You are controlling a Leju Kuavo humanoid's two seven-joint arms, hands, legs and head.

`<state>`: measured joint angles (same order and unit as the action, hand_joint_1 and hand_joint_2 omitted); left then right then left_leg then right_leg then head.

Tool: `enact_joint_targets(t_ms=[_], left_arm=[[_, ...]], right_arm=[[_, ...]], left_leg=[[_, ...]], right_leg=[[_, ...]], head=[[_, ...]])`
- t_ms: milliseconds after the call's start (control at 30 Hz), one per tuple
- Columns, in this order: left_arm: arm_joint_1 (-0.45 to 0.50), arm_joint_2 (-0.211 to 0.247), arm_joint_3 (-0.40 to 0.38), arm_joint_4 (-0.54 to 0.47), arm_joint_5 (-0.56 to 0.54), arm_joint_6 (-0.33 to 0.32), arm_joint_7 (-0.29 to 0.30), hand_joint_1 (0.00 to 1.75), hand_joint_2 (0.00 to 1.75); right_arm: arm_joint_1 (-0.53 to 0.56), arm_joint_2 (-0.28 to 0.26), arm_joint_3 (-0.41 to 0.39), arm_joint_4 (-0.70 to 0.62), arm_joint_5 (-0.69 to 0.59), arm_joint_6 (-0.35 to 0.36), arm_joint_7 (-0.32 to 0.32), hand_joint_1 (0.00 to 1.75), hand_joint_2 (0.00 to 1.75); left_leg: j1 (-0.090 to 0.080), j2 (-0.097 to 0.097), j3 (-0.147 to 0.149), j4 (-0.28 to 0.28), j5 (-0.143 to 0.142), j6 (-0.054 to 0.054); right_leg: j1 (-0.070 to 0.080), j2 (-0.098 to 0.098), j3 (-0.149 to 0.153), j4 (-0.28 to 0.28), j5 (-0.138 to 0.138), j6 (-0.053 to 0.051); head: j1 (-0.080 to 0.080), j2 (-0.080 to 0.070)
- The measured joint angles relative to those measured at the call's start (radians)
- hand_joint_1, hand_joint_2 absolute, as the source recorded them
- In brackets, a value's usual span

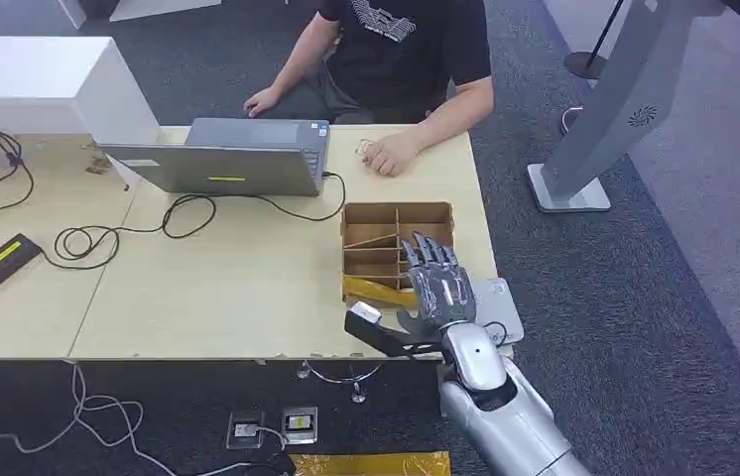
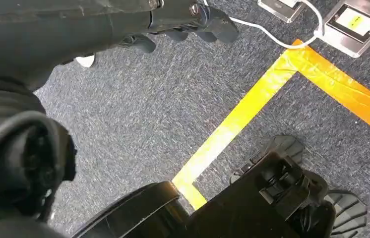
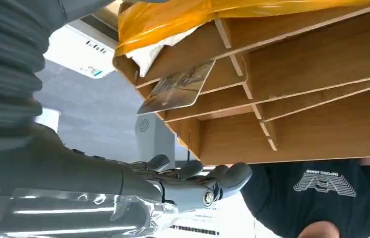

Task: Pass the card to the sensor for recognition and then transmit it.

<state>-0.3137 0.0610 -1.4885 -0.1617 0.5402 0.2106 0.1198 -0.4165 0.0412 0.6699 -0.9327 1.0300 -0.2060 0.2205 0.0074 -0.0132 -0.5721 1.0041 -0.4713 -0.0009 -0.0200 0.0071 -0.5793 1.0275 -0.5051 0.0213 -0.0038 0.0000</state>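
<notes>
My right hand (image 1: 437, 283) hovers over the near right part of a partitioned wooden box (image 1: 396, 213) on the table, fingers spread and holding nothing. In the right wrist view a printed card (image 3: 175, 89) leans in one compartment of the box (image 3: 322, 114), beside a yellow plastic wrap (image 3: 222, 15); the hand's fingers (image 3: 198, 183) are apart from the card. A flat grey sensor pad (image 1: 500, 307) lies at the table's right edge, partly under the hand. My left hand (image 2: 193, 20) hangs over the carpet, holding nothing.
A person (image 1: 396, 50) sits across the table with one hand (image 1: 386, 154) by the box and one at a grey laptop (image 1: 227, 159). Cables and a black adapter (image 1: 4, 260) lie on the left. A grey stand (image 1: 584, 149) rises at right. Yellow tape (image 2: 252, 109) marks the floor.
</notes>
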Motion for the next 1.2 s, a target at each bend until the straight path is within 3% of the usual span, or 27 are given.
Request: enact_joint_targets(t_ms=[1200], left_arm=[[-0.008,-0.008,0.0,0.0,-0.011,-0.01,0.007,0.0,0.0]], right_arm=[[-0.079,0.026,0.001,0.159,0.059,-0.04,-0.01,0.0,1.75]], left_leg=[[0.0,0.0,0.0,0.0,0.0,0.0]], right_leg=[[0.0,0.0,0.0,0.0,0.0,0.0]], head=[[0.0,0.0]])
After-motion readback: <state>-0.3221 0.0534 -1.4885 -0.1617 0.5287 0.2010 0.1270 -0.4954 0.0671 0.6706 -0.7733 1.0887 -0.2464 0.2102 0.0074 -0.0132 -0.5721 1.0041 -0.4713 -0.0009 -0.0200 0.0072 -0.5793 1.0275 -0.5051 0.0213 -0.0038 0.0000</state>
